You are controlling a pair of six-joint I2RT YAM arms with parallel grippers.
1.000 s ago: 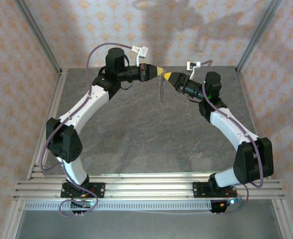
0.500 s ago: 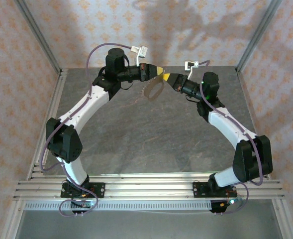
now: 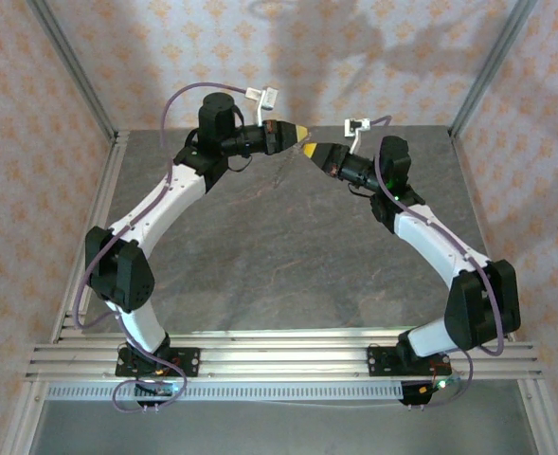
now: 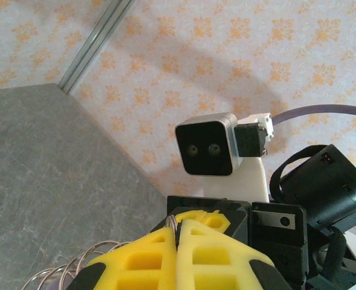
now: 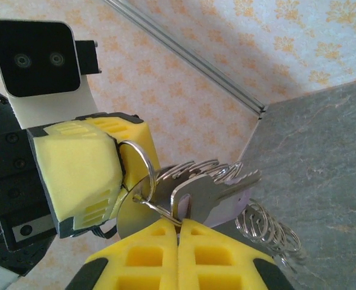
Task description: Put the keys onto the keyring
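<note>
Your left gripper [image 3: 297,134] and right gripper [image 3: 311,149] meet tip to tip in the air over the far part of the table [image 3: 260,265], close to the back wall.

In the right wrist view your right pincer is fully closed, its yellow fingers [image 5: 147,254] pressed flat against each other with no gap. The tips nip the lower edge of the keys [image 5: 205,193], a silver bunch whose top blade points right. You cannot tell whether the metal under the pads is a key head or a turn of ring wire. A pale lilac piece shows behind the blade.

Your left pincer is closed as well. The left wrist view shows its two yellow fingers together, with a small loop of wire poking out between the tips. From the right wrist you see that loop as the keyring [image 5: 150,166], a metal split ring coming out of the left fingers and touching the bunch, so both pincers hold the same cluster.

A springy wire coil [image 5: 268,232] hangs from the cluster, just below and to the right of the keys, clear of the table.
</note>
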